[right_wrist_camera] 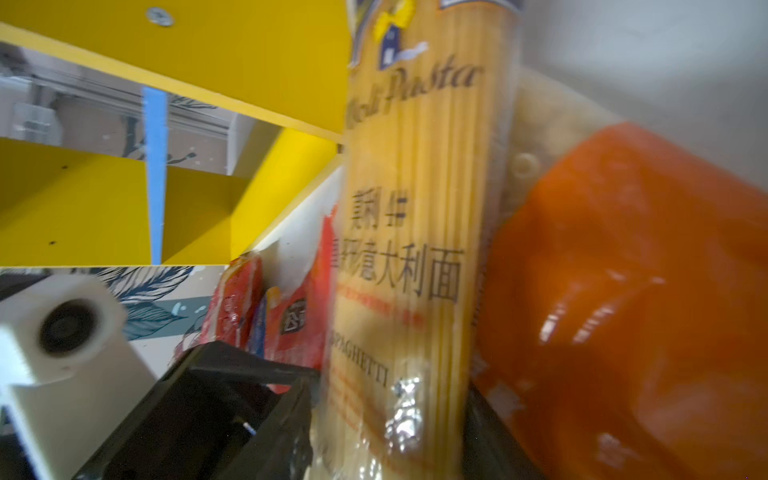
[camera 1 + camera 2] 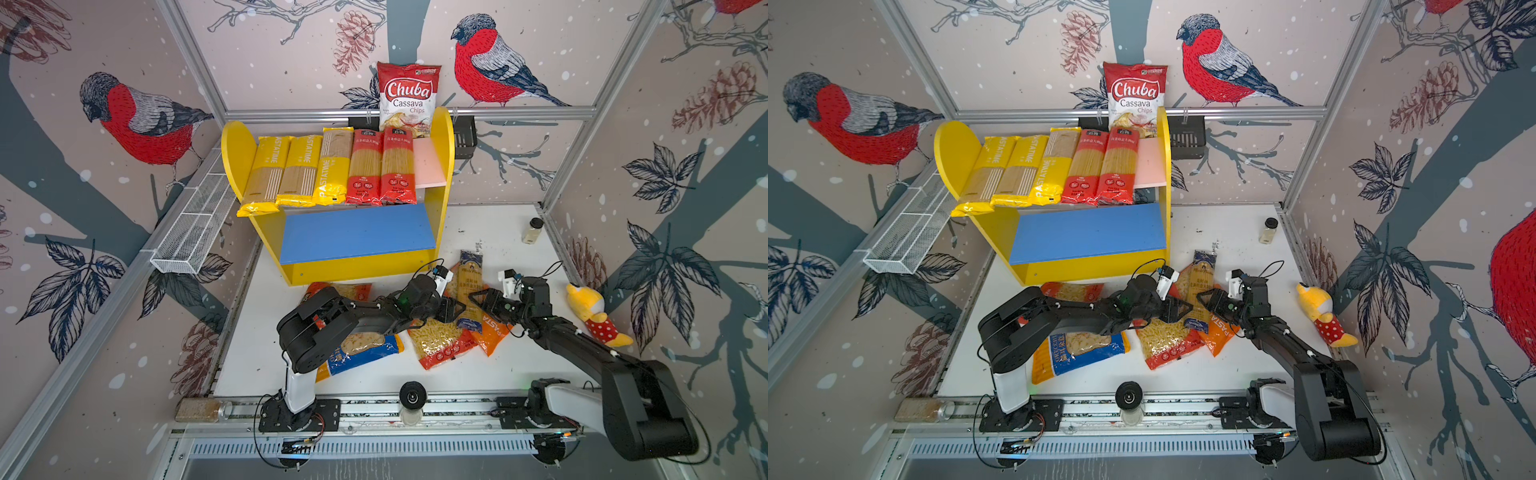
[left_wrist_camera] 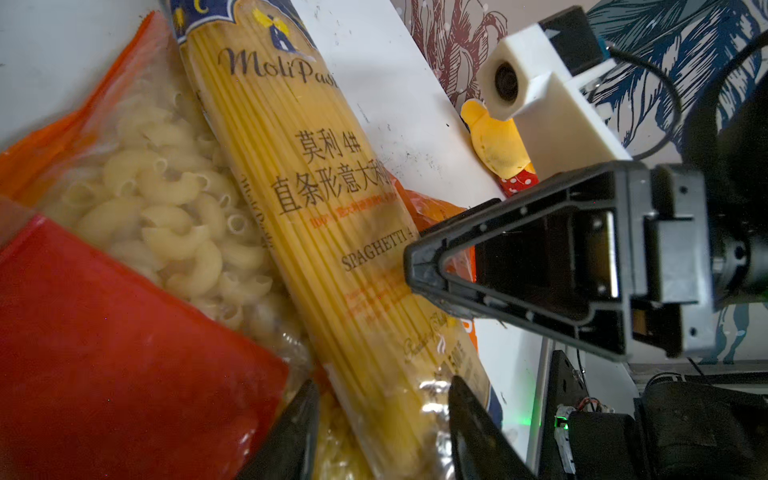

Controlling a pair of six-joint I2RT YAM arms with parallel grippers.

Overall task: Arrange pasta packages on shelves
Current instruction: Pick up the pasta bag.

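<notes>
Left pincer (image 3: 382,384), part-open, straddles spaghetti pack (image 3: 316,187).

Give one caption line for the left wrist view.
Left gripper straddling the spaghetti pack that lies over a macaroni bag, right gripper at its side.

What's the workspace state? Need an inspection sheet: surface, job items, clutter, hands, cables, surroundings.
Surface: white table, dark specks.
Job's things: five spaghetti packs on pink upper shelf; blue lower shelf bare; MoliPasta spaghetti pack and other pasta bags on table.
Clutter: Chuba Cassava Chips bag, spice jar, plush toy.
Hands: left hand and right hand straddle that pack; grip unclear.
Cables: black loops at wrists.
Surroundings: bird-print walls, wire basket, black basket.
</notes>
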